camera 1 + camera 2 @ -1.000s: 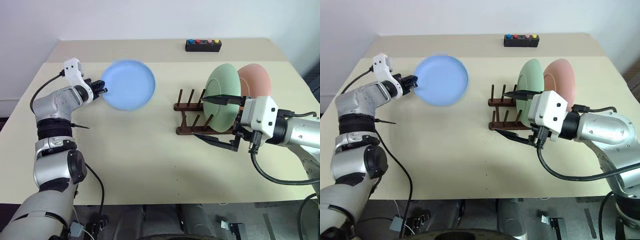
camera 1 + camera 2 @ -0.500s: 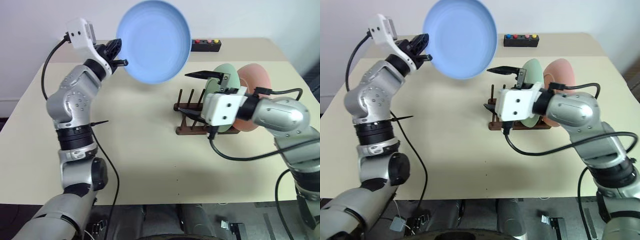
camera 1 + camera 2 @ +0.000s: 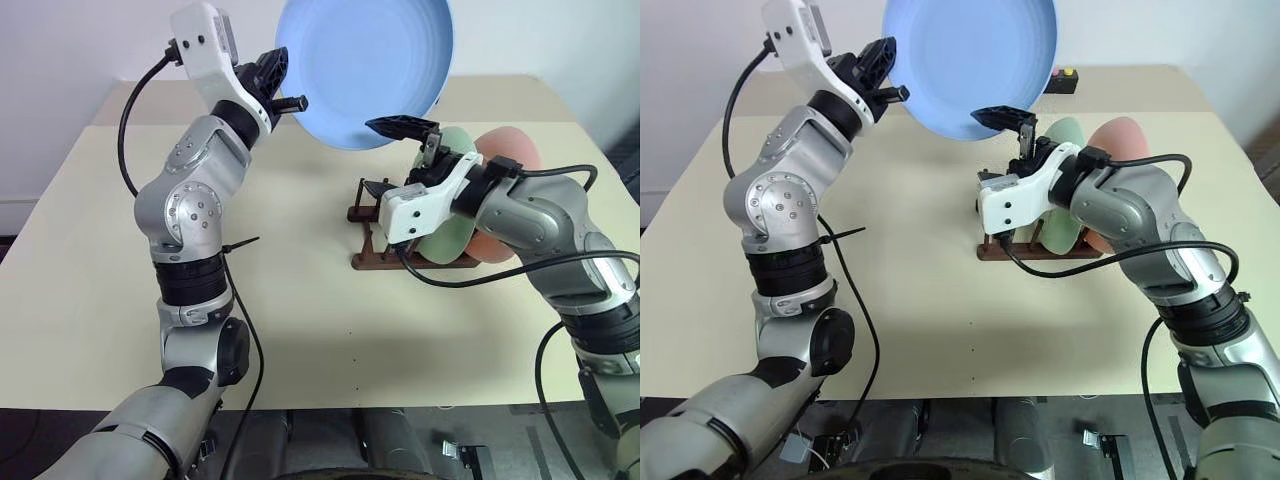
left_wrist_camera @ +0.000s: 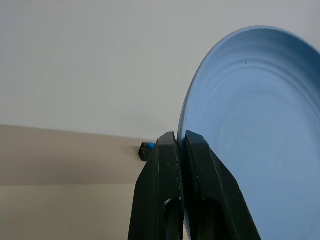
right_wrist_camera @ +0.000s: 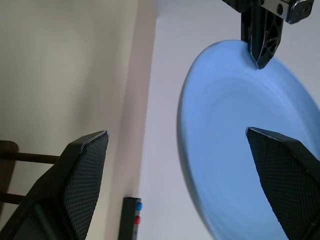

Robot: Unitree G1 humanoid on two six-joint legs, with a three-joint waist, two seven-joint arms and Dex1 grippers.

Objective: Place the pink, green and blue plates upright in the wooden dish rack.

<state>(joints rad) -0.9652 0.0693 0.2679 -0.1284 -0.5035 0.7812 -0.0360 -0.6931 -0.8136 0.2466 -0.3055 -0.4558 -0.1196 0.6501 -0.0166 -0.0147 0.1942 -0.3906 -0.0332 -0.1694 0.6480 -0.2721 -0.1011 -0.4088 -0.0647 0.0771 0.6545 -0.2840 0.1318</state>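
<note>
Above rack (image 3: pixel 385 240): left fingers (image 4: pixel 182 150) pinch blue plate (image 3: pixel 365 65); right fingers (image 5: pixel 82 170) spread, empty.

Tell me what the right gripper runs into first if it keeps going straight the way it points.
Most likely the blue plate: the right gripper, jaws wide open, looks at its face, with the left gripper clamped on its rim. How far off the plate is, I cannot tell.

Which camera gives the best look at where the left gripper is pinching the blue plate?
The left wrist view: the left gripper is shut on the rim of the blue plate, seen close and edge-on. Both eye views show that grip small, with the plate raised above the table. The right wrist view shows it from the far side, at the plate's edge.
</note>
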